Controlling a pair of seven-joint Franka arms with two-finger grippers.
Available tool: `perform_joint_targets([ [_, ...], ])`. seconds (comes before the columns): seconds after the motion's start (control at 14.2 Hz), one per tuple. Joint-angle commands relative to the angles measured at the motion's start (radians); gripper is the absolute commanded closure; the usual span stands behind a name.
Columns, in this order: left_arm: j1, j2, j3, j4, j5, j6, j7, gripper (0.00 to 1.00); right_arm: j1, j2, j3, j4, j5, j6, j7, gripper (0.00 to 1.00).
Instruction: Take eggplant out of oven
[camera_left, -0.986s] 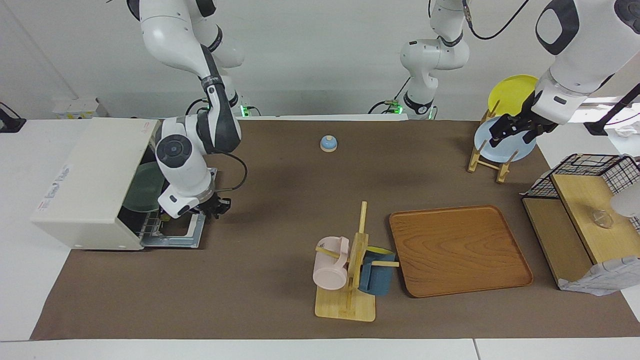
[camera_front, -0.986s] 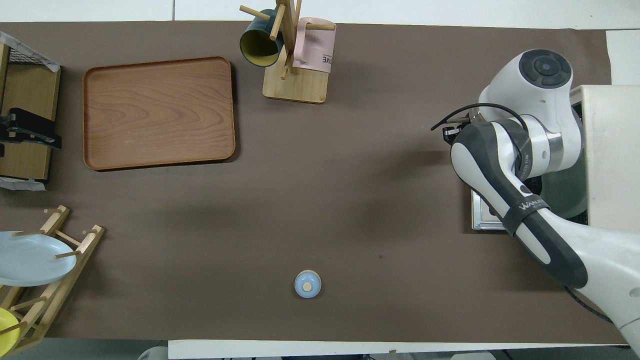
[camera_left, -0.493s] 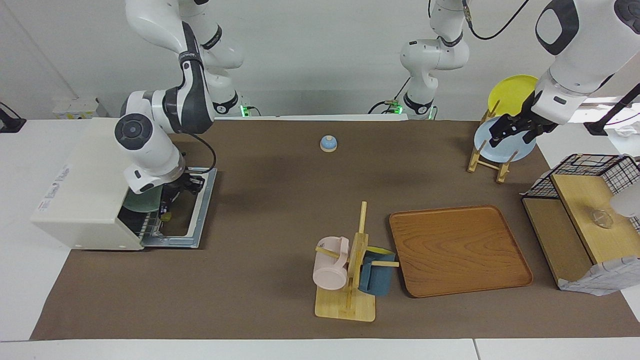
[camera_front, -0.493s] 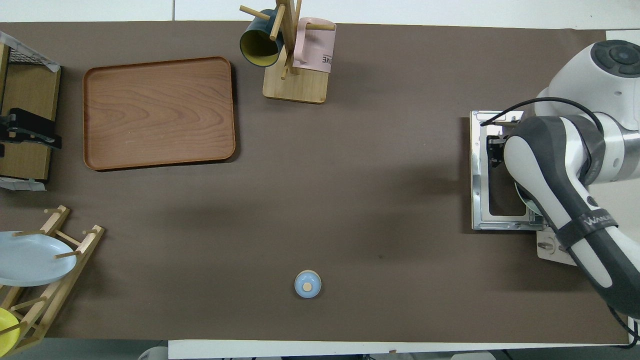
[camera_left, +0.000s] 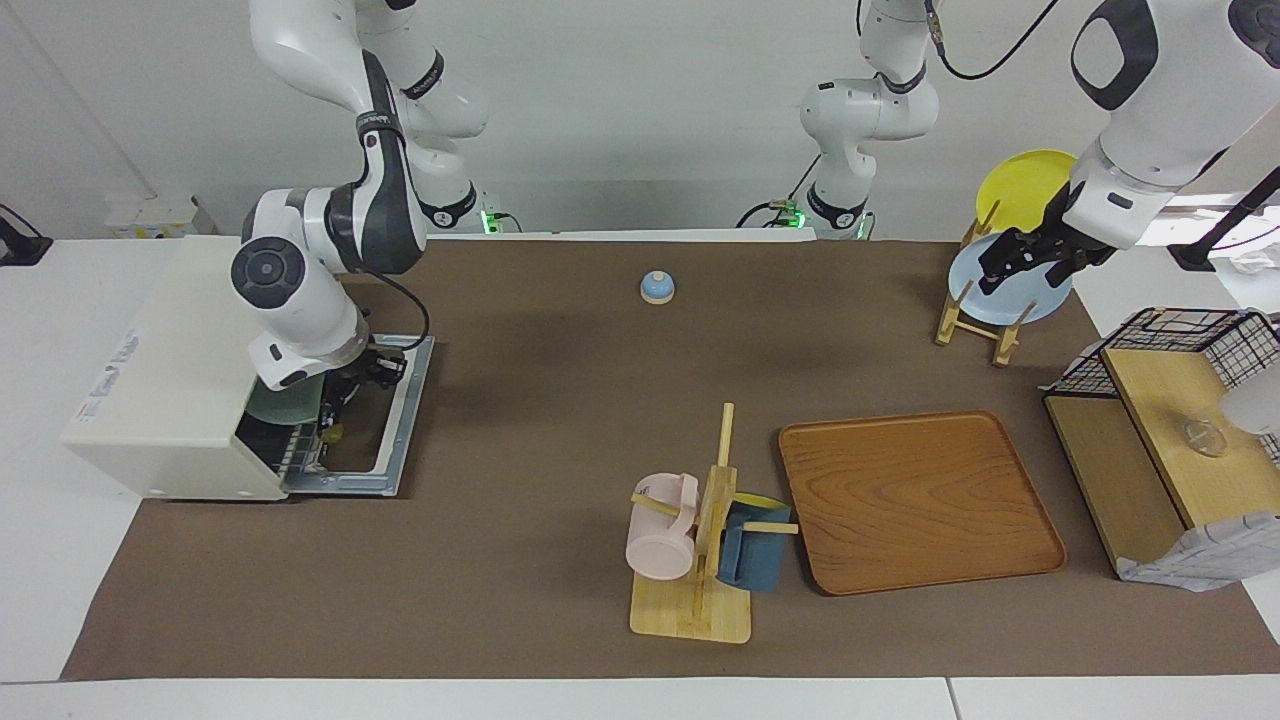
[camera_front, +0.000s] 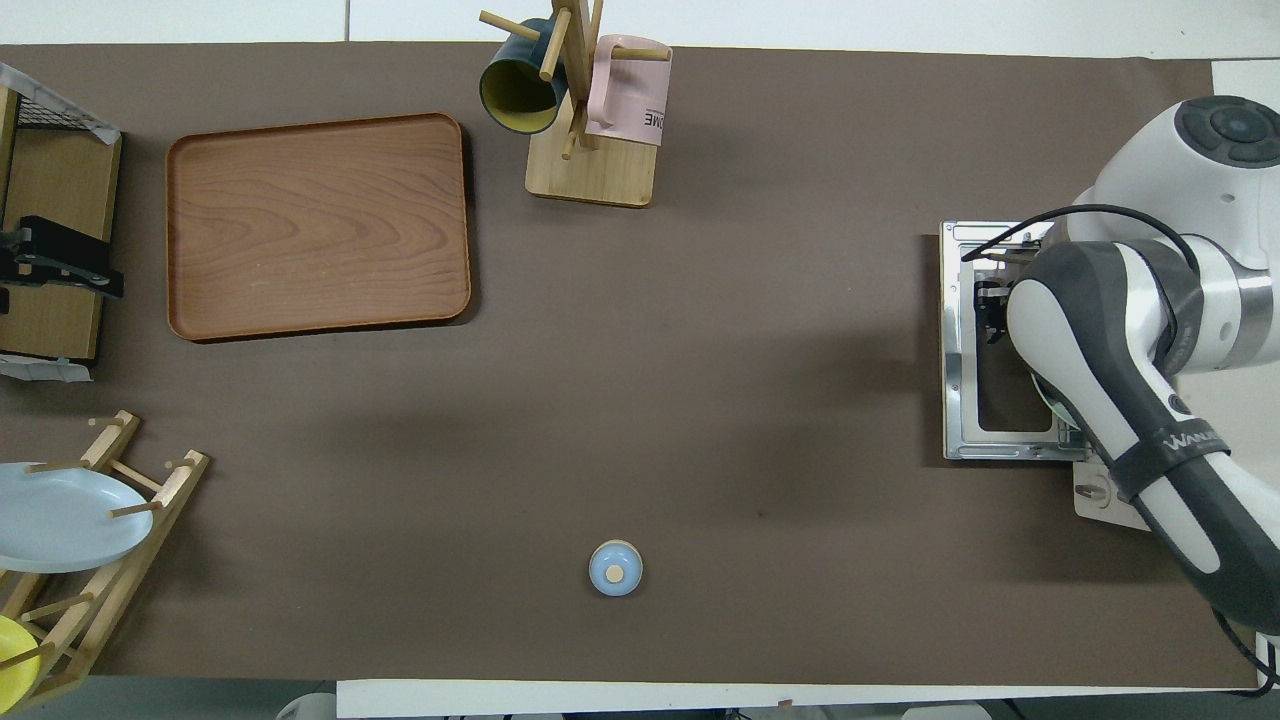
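Observation:
The cream-white oven (camera_left: 170, 370) stands at the right arm's end of the table. Its door (camera_left: 350, 485) lies open flat on the cloth and also shows in the overhead view (camera_front: 960, 400). A mint-green plate (camera_left: 272, 408) sits inside on the wire rack. The eggplant (camera_left: 331, 432) shows only as a small dark shape with a greenish tip at the oven's mouth. My right gripper (camera_left: 350, 385) reaches down into the mouth just above it, over the door in the overhead view (camera_front: 990, 305). My left gripper (camera_left: 1010, 262) waits raised at the left arm's end.
A blue bell (camera_left: 657, 287) stands mid-table near the robots. A mug tree (camera_left: 700, 540) with a pink and a blue mug, and a wooden tray (camera_left: 915, 500), lie farther out. A plate rack (camera_left: 985, 320) and a wooden shelf with a wire basket (camera_left: 1170, 440) are at the left arm's end.
My right arm has swung from over the door's outer part toward the oven's mouth, uncovering the door. In the last half second it barely moved. The left arm has not moved.

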Motion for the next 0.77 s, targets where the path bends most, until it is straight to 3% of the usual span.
perform_joint_targets([
  [0.0,0.015,-0.007,-0.01,-0.007,-0.001,-0.007,-0.009,0.0,-0.023,-0.023,0.015,-0.026,-0.029,0.01,-0.043,0.64],
  [0.28,0.015,-0.007,-0.01,-0.007,-0.001,-0.007,-0.009,0.0,-0.04,-0.034,0.017,-0.06,-0.031,0.025,-0.055,0.59],
  [0.7,0.015,-0.007,-0.01,-0.007,-0.001,-0.007,-0.009,0.0,-0.059,-0.043,0.017,-0.09,-0.031,0.048,-0.101,0.63],
])
